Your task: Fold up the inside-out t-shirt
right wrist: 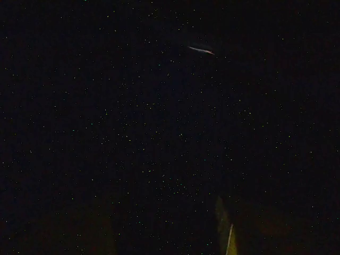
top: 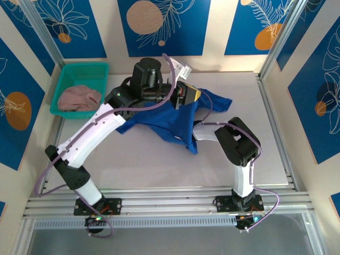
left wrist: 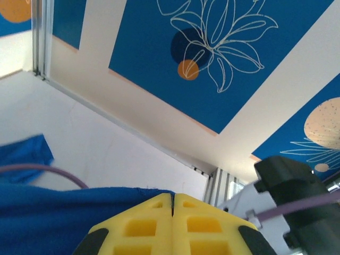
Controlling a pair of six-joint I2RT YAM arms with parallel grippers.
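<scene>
**Item:** inside-out t-shirt (top: 159,121), royal blue, bunched across the middle of the table (top: 133,164), with one part lifted clear.

**Handling:** judged light, limp and non-fragile. Sag and slip are to be expected, so hems, shoulder seams or corners are best taken.

**Left gripper** (left wrist: 172,196): closed tight, with cloth apparently pinched.

**Right gripper:** about half open and opening. Its arm (top: 239,142) is met by the shirt's near edge.
</scene>
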